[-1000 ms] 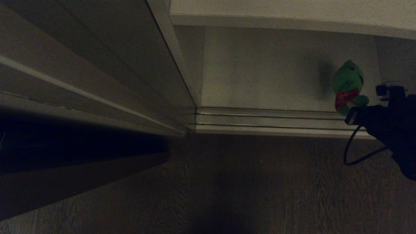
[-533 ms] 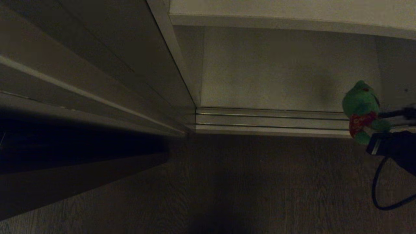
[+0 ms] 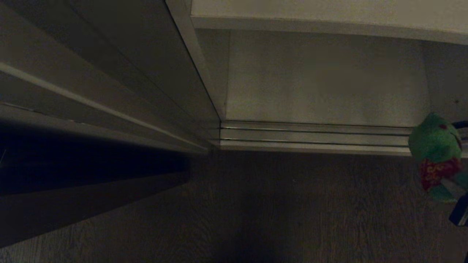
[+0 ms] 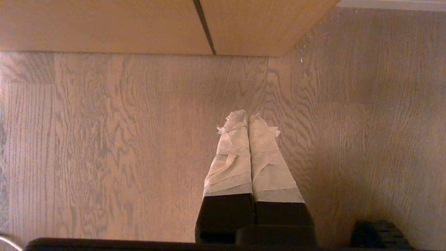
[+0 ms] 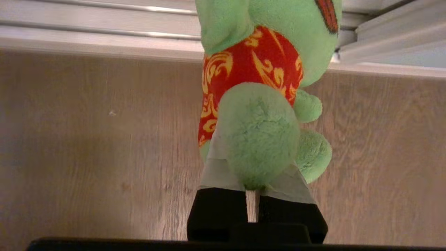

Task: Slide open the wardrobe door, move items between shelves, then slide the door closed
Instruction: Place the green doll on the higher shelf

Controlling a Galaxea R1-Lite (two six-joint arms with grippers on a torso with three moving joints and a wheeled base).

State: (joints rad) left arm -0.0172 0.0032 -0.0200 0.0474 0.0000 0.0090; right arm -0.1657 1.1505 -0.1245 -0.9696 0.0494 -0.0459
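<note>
Jaws, left to right: the left gripper (image 4: 249,120) has its taped fingers pressed flat together with nothing between them, parked over bare wood floor (image 4: 104,139) and out of the head view; the right gripper (image 5: 251,181) is clamped on the frog (image 5: 259,104), its taped fingers nearly meeting through the plush. At the left of the head view the door (image 3: 109,62) stands slid aside, exposing the bottom shelf (image 3: 321,76), which holds nothing in view. Further right, the frog (image 3: 437,153) hangs at the right edge of that view, in front of the door track (image 3: 310,135) and over the floor (image 3: 256,204), outside the wardrobe. Handling judgement: the frog is light, soft and compressible, not fragile, and the pile is unlikely to slip against tape. The present hold appears to be low on the body, at a leg or the rump, so the head and torso project beyond the fingers and may swing or sag during travel. A hold across the red-clothed torso gives better control. Set it down gently, since a soft toy may topple.
</note>
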